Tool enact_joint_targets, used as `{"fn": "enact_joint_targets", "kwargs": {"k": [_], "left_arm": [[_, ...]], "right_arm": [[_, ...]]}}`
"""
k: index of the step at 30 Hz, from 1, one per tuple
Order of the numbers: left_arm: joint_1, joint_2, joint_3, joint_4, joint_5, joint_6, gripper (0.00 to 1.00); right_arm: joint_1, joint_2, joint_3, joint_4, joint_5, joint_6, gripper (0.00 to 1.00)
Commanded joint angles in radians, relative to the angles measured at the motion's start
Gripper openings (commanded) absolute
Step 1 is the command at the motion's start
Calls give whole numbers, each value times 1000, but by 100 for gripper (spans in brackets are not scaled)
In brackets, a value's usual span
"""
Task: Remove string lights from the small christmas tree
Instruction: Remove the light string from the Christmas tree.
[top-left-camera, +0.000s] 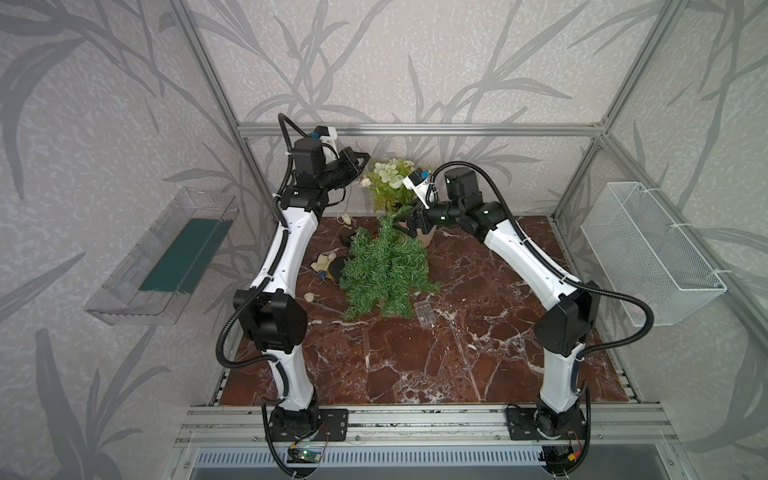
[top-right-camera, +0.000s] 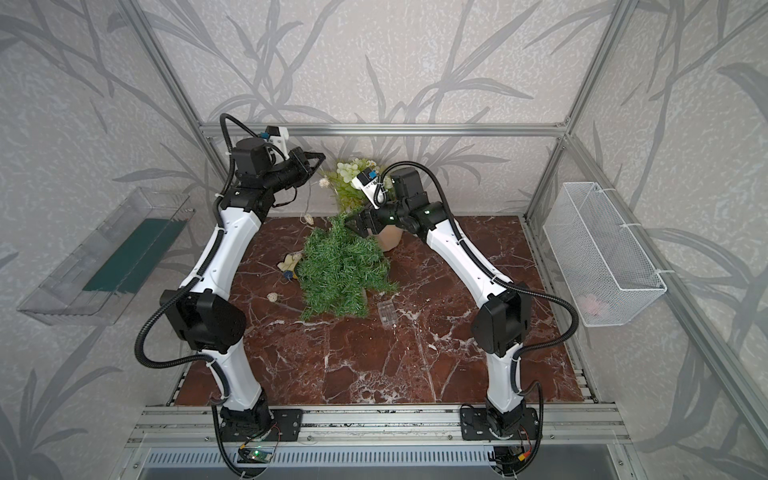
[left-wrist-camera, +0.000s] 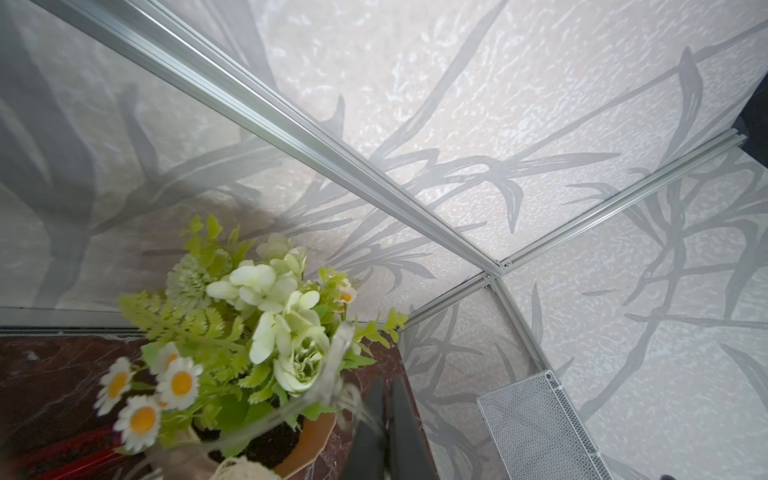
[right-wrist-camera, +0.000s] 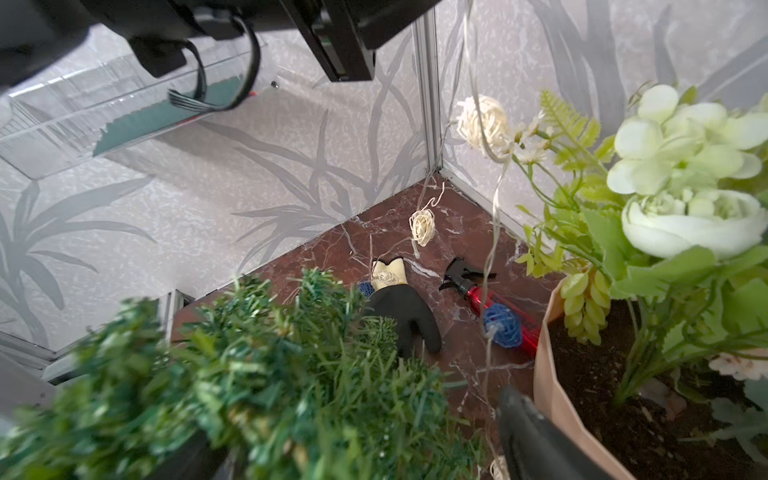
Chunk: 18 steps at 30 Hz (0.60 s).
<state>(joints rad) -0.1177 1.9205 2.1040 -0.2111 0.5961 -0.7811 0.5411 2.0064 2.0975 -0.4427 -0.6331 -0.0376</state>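
Nearest to the camera stand the bases of two arms, the left arm (top-left-camera: 291, 395) and the right arm (top-left-camera: 559, 374), at the front edge of the table (top-left-camera: 415, 365). Further in, one small christmas tree (top-left-camera: 384, 274) lies on its side near the middle of the table. Its long axis runs from front to back. The pointed top is directed to the back wall, and the wide lower branches to the front.

The top lies between the fingers of the right gripper (top-left-camera: 405, 222), which are wide apart. I cannot tell if a finger (right-wrist-camera: 528, 440) touches the needles.

The left gripper (top-left-camera: 364, 160) is raised at the back left, with its fingers pressed together on the thin wire of the one set of string lights (right-wrist-camera: 484, 120). From there the wire hangs down to the table, left of the tree.

In a top view I count three cream balls: one (top-left-camera: 365, 182) just under the left gripper, one (top-left-camera: 345, 217) lower and one (top-left-camera: 309, 296) on the table. The right wrist view shows two blue balls, one (right-wrist-camera: 503, 326) in front of a red bottle (right-wrist-camera: 478, 297) and one (right-wrist-camera: 365, 289) beside a black and yellow glove (right-wrist-camera: 405, 316). One clear box (top-left-camera: 424, 311) lies just beside the front branches. One pot of white flowers (top-left-camera: 390, 180) stands behind the tree top.
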Motion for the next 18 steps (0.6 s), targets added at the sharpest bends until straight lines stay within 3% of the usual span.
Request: {"fn": "enact_joint_targets", "kwargs": {"k": [1,9,18], "left_arm": [[-27,34,65,-36,33,11,0],[-60,107,170,-62,68,-7,0],[-63,116,193,-53,109,-32,0]], "right_arm": [[-4,35,73,1,-5,-26,88],[-7,52,62,96,111,-23,88],[-36,-6,-13,145,155,-30,88]]}}
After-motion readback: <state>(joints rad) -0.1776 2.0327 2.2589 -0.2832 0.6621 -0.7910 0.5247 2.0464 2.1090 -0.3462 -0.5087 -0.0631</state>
